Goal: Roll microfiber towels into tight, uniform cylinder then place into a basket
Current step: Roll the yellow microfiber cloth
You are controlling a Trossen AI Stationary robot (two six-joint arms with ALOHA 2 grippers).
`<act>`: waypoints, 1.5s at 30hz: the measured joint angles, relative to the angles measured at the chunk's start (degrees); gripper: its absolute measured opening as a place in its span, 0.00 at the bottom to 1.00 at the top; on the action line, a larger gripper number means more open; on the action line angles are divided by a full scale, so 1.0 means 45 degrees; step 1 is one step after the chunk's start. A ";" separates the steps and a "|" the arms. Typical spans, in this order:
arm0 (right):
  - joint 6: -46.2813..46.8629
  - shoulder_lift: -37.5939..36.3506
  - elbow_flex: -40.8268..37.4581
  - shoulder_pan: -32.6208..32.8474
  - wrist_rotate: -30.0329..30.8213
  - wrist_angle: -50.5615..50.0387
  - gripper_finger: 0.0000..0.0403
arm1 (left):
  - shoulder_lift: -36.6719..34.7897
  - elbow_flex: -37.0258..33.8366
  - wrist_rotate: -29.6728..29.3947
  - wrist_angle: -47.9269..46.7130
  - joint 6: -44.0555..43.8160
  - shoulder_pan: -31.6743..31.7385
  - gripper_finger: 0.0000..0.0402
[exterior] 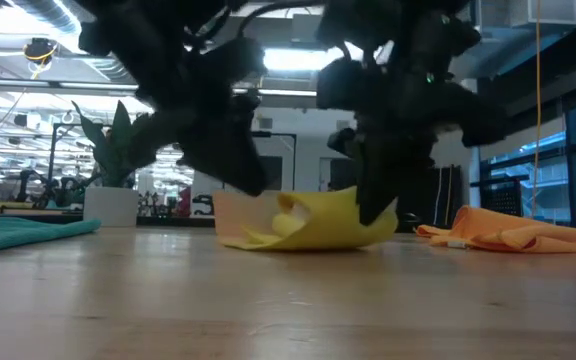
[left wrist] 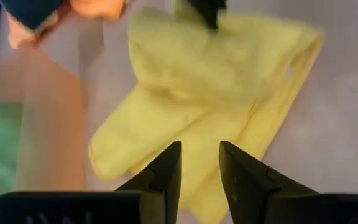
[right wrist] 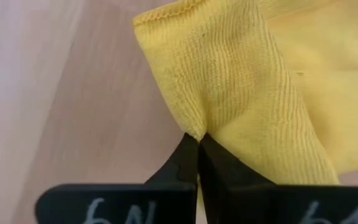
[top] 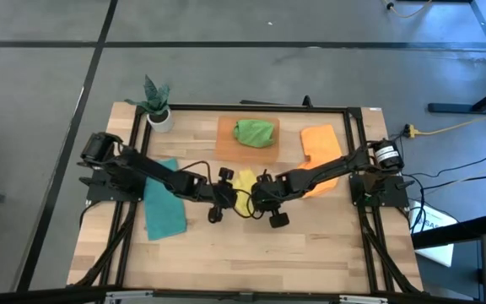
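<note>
From the left of the table, a teal towel lies flat near the left arm, with a small potted plant at the far corner behind it. In the middle the left gripper hangs over the crumpled yellow towel with its fingers apart, holding nothing, while the right gripper is clenched on a fold of that same cloth. Behind them the orange basket holds a green towel, and an orange towel lies to the right, partly under the right arm.
</note>
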 joint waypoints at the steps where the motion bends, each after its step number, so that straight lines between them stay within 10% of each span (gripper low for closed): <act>1: 0.0037 0.0000 0.0163 0.0043 0.0005 -0.0256 0.00 | 0.0066 -0.0004 -0.0004 -0.0038 0.0009 0.0067 0.25; 16: 0.0393 -0.0019 0.1719 0.0724 -0.0031 -0.1782 0.00 | 0.1960 0.0057 0.1552 0.0461 -0.0022 0.0909 0.25; 31: 0.0059 0.0207 0.2024 -0.1048 -0.5128 -0.1745 0.00 | 0.1960 0.0006 0.1756 0.0917 0.0327 0.0451 0.25; 45: -0.0325 0.1782 0.2033 -0.2084 -0.5607 -0.1018 0.00 | 0.1975 0.0006 0.1734 0.0990 0.0604 0.0137 0.25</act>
